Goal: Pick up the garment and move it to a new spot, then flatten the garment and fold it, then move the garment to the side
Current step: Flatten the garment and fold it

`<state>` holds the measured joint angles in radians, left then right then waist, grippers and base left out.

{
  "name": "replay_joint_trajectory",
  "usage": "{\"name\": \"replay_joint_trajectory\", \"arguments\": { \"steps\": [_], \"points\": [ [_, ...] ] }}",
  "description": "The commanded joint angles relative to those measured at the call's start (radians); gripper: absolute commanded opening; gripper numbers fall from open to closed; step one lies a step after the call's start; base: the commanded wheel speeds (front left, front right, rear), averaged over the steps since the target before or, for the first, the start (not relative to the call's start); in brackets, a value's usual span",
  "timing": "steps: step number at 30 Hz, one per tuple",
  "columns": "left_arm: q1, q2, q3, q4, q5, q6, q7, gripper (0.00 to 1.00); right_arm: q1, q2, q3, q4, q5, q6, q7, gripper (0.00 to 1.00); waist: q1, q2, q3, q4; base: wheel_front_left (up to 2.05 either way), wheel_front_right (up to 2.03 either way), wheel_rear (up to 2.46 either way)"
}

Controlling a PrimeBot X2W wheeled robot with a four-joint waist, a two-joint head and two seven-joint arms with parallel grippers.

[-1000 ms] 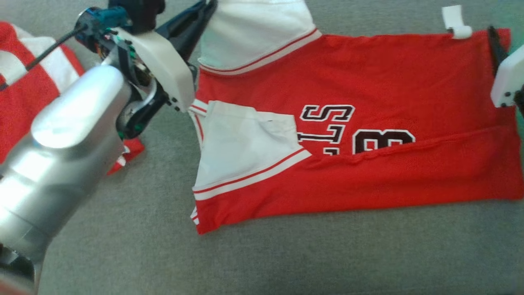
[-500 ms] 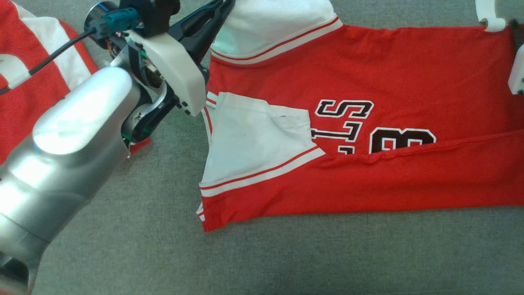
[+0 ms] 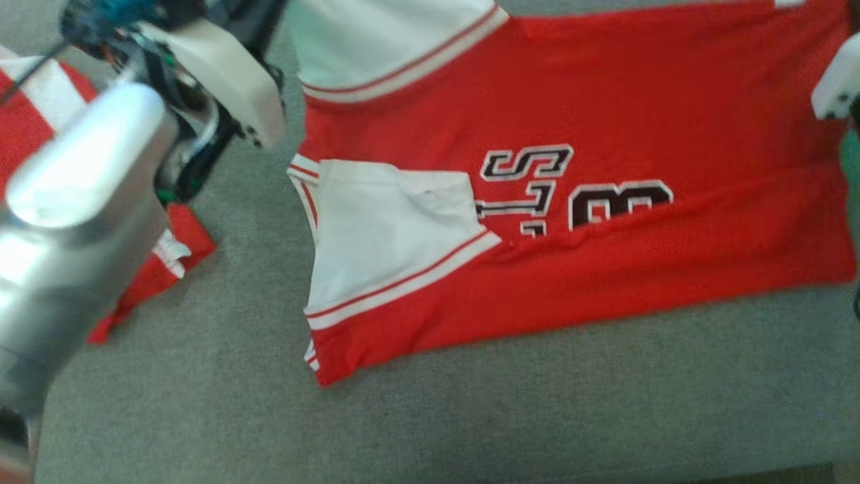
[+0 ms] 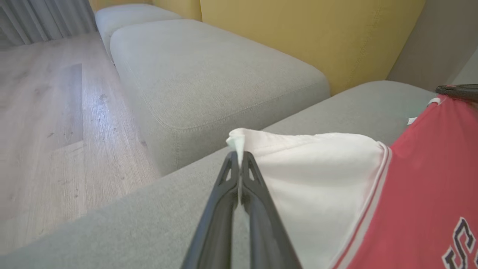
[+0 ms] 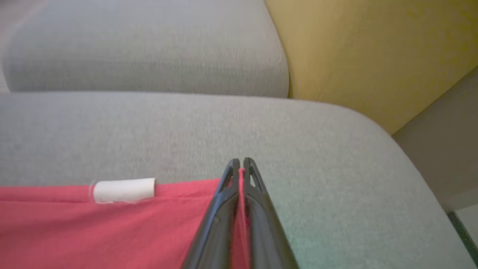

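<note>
Both pairs of fingers are clamped on cloth: the left gripper (image 4: 239, 157) pinches the tip of the white sleeve (image 4: 310, 175), the right gripper (image 5: 241, 164) bites a red corner, both at the far edge of the garment (image 3: 605, 101), which lies spread across the grey cushion (image 3: 470, 417). Moving and flattening look done, and the near edge is already folded up over the lettering (image 3: 571, 195). Left to go, I'd say: bring that far edge over, finish the fold, then shift it to the cushion's side.

A red fabric jersey (image 3: 605, 94) with white sleeves and black-and-white lettering lies spread across the grey sofa cushion (image 3: 470, 417), near edge folded over.
</note>
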<state>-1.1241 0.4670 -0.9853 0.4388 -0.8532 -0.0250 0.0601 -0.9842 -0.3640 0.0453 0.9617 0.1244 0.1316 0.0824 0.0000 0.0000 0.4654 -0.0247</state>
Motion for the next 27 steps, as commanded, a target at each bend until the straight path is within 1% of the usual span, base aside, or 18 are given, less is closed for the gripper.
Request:
{"name": "replay_joint_trajectory", "arguments": {
  "steps": [1,5,10,15,16,21,24,27],
  "points": [
    [-0.075,0.040,0.062,-0.006,0.011,0.008,-0.017,0.00,-0.039,-0.004,-0.002,-0.037,0.008,-0.001,-0.022,0.00,0.0000,0.0000,-0.004,-0.010,0.00,0.00,0.00],
    [-0.127,0.012,0.076,0.064,0.024,0.004,-0.057,0.00,-0.072,0.013,-0.023,-0.047,0.038,-0.001,-0.078,0.00,0.0000,0.0000,-0.004,-0.024,0.00,0.00,0.00],
    [-0.198,-0.034,0.079,0.174,0.047,-0.011,-0.108,0.00,-0.107,0.026,-0.048,-0.037,0.056,-0.001,-0.136,0.00,0.0000,0.0000,-0.003,-0.028,0.00,0.00,0.00],
    [-0.210,-0.070,0.068,0.266,0.047,-0.043,-0.141,0.00,-0.107,0.044,-0.046,-0.005,0.072,-0.001,-0.159,0.00,0.0000,0.0000,-0.023,-0.023,0.00,0.00,0.00],
    [-0.197,-0.076,0.055,0.286,0.045,-0.058,-0.145,0.00,-0.097,0.046,-0.037,0.008,0.086,-0.001,-0.165,0.00,0.0000,0.0000,-0.036,-0.019,0.00,0.00,0.00],
    [-0.138,-0.080,0.043,0.285,-0.003,-0.086,-0.132,0.00,-0.055,0.037,0.006,0.029,0.143,-0.001,-0.159,0.00,0.0000,0.0000,-0.082,-0.007,0.00,0.00,0.00],
    [-0.093,-0.069,0.020,0.249,-0.030,-0.096,-0.102,0.00,-0.015,0.023,0.043,0.031,0.190,-0.001,-0.139,0.00,0.0000,0.0000,-0.117,0.003,0.00,0.00,0.00],
    [-0.044,-0.045,-0.001,0.187,-0.071,-0.102,-0.054,0.00,0.029,-0.002,0.085,0.021,0.240,-0.001,-0.109,0.00,0.0000,0.0000,-0.150,0.010,0.00,0.00,0.00]
  ]
}}
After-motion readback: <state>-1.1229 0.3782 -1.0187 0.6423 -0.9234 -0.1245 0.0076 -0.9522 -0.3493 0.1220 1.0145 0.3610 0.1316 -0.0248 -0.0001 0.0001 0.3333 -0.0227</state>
